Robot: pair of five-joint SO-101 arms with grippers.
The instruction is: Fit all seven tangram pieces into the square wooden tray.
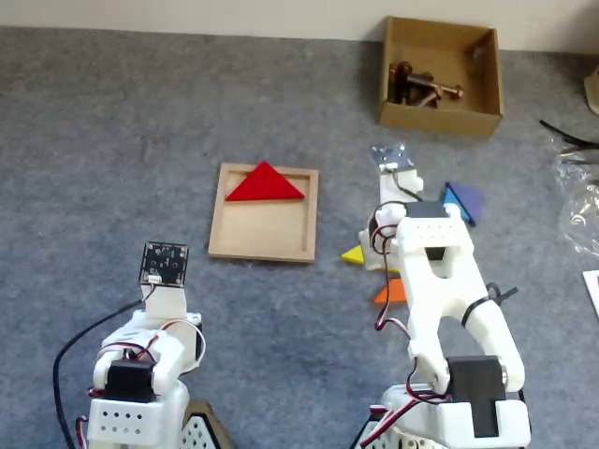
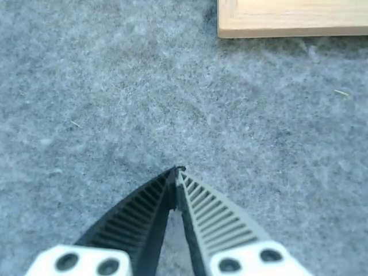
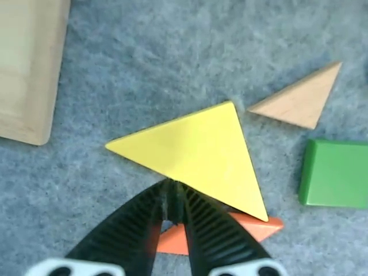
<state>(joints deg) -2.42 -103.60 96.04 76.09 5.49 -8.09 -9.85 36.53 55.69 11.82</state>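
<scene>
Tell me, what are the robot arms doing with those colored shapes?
They're filling a puzzle tray. One red triangle is in so far. The right arm has its shut jaws at the yellow triangle beside the tray. The left arm sits over bare carpet, jaws shut. A green block and others wait nearby.

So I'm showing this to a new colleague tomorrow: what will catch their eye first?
Probably the red triangle, alone in the wooden tray against its far rim. Next, the yellow triangle on the grey carpet, right at the tips of the right gripper, one corner lying over an orange piece.
</scene>
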